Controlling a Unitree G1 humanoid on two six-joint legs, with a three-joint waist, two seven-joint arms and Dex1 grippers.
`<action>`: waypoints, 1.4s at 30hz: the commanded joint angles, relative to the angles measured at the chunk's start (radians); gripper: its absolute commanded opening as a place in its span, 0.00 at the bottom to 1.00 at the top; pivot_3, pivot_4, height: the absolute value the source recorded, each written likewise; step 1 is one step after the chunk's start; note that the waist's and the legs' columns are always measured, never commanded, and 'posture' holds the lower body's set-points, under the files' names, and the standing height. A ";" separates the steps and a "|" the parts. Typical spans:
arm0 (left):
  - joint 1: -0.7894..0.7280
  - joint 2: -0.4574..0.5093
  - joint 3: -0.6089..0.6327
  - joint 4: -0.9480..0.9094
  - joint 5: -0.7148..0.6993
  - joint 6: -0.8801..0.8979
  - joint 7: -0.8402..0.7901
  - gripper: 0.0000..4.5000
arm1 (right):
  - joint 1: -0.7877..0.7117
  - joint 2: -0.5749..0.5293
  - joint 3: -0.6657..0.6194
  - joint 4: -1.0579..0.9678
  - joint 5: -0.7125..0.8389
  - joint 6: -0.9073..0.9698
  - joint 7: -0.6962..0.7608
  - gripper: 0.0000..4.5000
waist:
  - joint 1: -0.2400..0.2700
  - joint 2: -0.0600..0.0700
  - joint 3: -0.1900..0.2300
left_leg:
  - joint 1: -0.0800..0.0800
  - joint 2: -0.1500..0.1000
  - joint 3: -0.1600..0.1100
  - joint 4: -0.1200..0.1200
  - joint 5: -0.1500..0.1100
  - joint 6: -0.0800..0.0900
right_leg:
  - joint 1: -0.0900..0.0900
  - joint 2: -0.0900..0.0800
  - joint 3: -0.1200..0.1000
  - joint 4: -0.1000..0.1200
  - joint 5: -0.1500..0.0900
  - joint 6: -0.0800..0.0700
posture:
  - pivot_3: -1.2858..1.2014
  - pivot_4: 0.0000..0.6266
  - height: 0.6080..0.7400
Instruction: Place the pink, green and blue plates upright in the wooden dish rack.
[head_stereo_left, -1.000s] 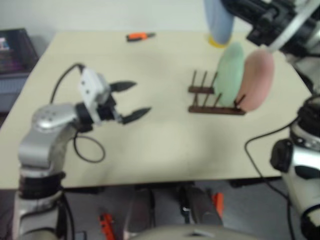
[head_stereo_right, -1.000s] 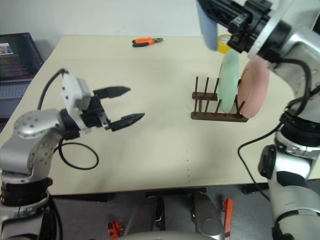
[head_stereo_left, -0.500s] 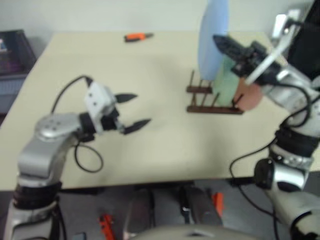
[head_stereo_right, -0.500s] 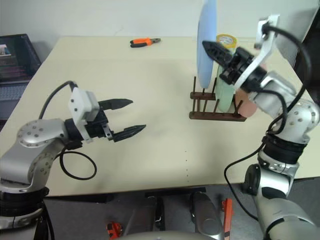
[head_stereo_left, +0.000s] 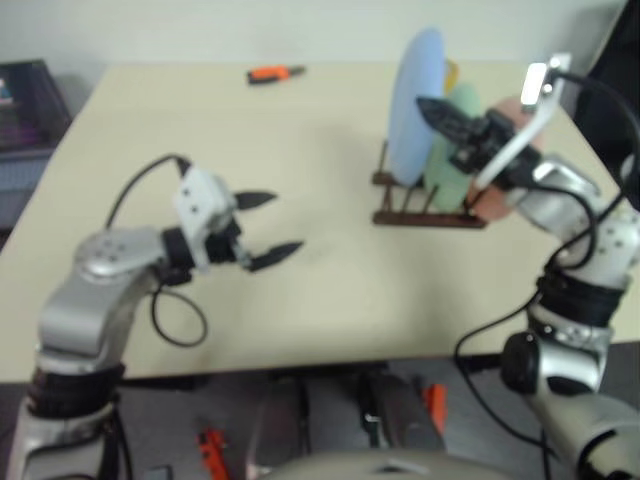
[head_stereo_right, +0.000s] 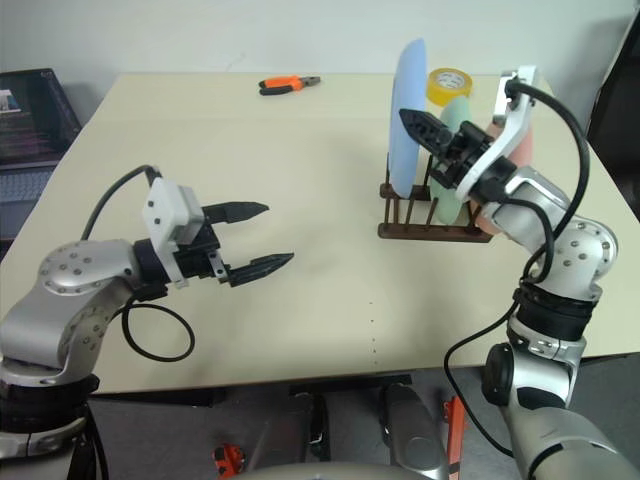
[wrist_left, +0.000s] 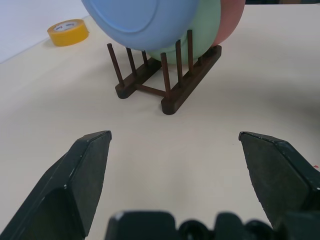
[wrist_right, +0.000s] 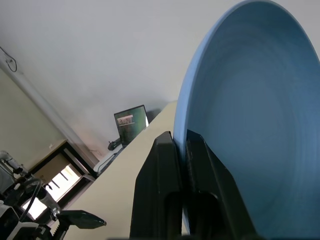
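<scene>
The wooden dish rack (head_stereo_right: 430, 222) stands on the right of the table. A green plate (head_stereo_right: 456, 148) and a pink plate (head_stereo_right: 492, 214) stand upright in it. My right gripper (head_stereo_right: 412, 122) is shut on the rim of the blue plate (head_stereo_right: 407, 110) and holds it upright over the rack's free left end. In the left wrist view the blue plate's (wrist_left: 145, 20) lower edge is level with the tops of the pegs of the rack (wrist_left: 167, 87). My left gripper (head_stereo_right: 275, 235) hovers open over the table's left half, holding nothing.
Orange pliers (head_stereo_right: 286, 83) lie at the table's far edge and a yellow tape roll (head_stereo_right: 450, 82) sits behind the rack. A laptop (head_stereo_right: 35, 110) stands off the table to the left. Bare tabletop (head_stereo_right: 340, 290) lies between the grippers.
My right arm has brought the blue plate down from high above the table to the rack's left end and rolled it upright. The left gripper has sunk a little, still open.
</scene>
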 joint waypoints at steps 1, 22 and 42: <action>-0.008 0.015 0.004 -0.036 -0.005 -0.005 0.008 1.00 | -0.007 -0.011 -0.003 -0.012 0.011 -0.030 -0.007 0.01 | 0.000 0.000 0.000 | 0.000 0.000 0.000 0.000 0.000 0.000 | 0.000 0.000 0.000 0.000 0.000 0.000 | 0.52 0.24 1.00; -0.004 0.034 0.019 -0.014 0.000 -0.022 0.009 1.00 | -0.132 -0.209 0.088 0.000 -0.148 -0.164 0.170 0.82 | 0.001 0.000 0.000 | -0.001 0.000 0.000 -0.001 0.000 0.000 | -0.001 0.000 0.000 -0.001 -0.001 -0.002 | 0.52 0.24 1.00; -0.032 0.321 0.347 0.129 -0.246 0.095 -0.231 1.00 | 0.329 -0.842 -0.056 0.087 -0.254 -0.315 0.897 0.82 | 0.004 -0.002 0.002 | 0.001 0.000 -0.002 0.001 -0.002 0.001 | 0.001 -0.011 -0.015 -0.003 -0.006 -0.008 | 0.52 0.24 1.00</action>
